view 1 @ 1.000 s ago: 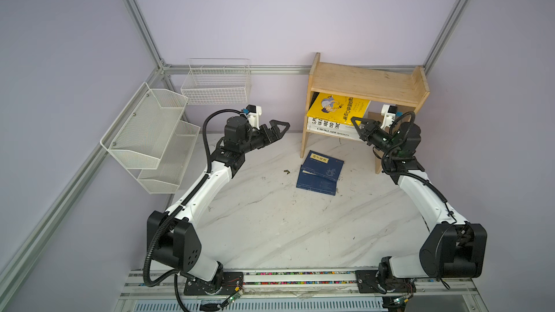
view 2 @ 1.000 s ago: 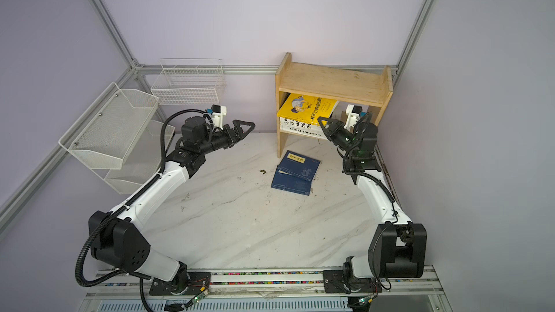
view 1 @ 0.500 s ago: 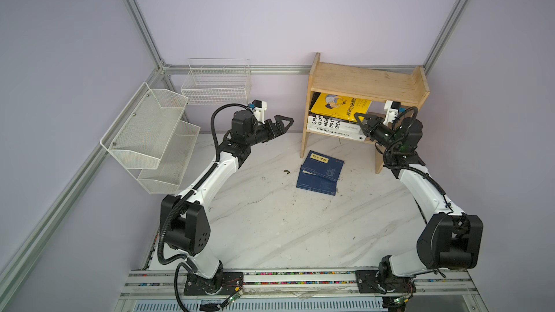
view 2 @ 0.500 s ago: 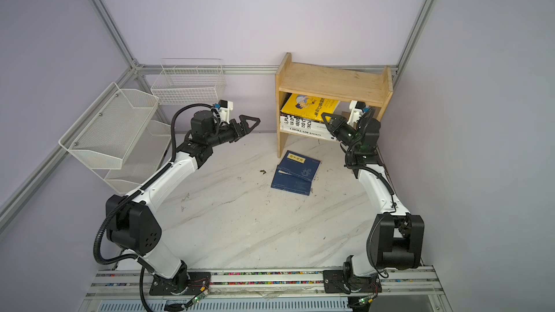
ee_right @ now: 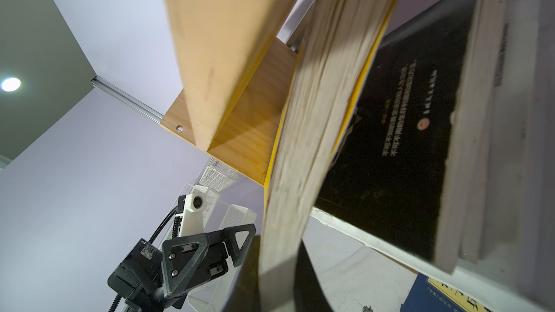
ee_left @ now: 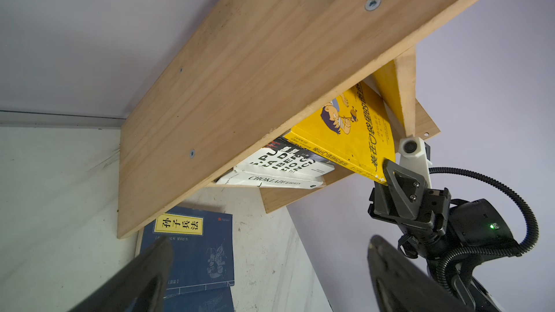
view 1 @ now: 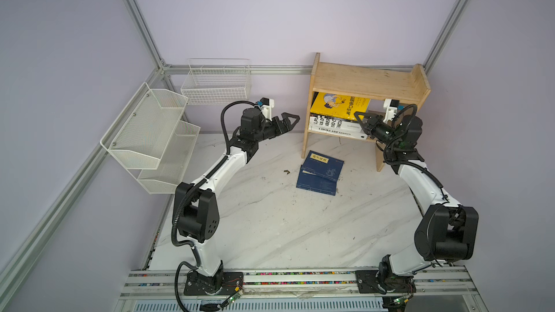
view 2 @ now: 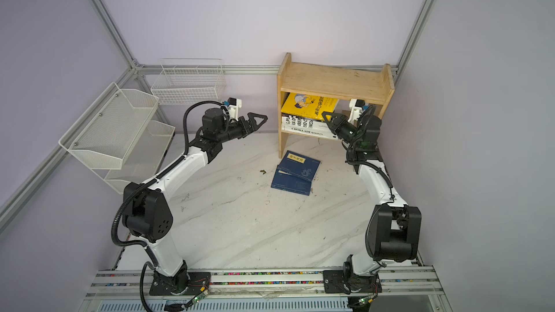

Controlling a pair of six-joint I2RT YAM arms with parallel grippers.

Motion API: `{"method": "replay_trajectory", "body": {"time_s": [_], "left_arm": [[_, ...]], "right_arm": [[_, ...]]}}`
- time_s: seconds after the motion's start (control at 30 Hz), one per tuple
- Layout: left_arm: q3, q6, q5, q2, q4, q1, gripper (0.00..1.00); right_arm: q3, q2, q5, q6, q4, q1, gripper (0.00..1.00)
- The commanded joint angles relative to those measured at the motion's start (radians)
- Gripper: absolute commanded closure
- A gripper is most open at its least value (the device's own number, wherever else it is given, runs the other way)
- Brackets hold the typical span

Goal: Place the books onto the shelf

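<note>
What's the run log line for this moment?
right gripper: shut on yellow book, tilted in shelf lower tier | left gripper: open, empty, beside shelf | pending: two blue books on table

Two navy paperbacks [view 1: 319, 172] lie on the white marble table [view 1: 270, 220] before the light wooden shelf [view 1: 360, 81]; a yellow paperback [view 1: 339, 106] tops the stack inside.

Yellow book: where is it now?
In both top views the yellow book sits tilted inside the shelf, lower tier, atop the black and white books, its right end gripped by the right end effector.
</note>
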Motion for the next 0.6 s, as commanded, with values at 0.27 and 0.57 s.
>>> {"method": "replay_trajectory", "body": {"time_s": [0.27, 0.57], "left_arm": [[0.196, 0.029, -0.160, 0.086, 0.127, -0.060, 0.00], [0.330, -0.002, -0.230, 0.201, 0.211, -0.098, 0.00]], "right_arm": [[0.086, 0.071, 0.018, 0.056, 0.090, 0.005, 0.94], [0.076, 0.079, 0.047, 0.073, 0.081, 0.000, 0.93]]}}
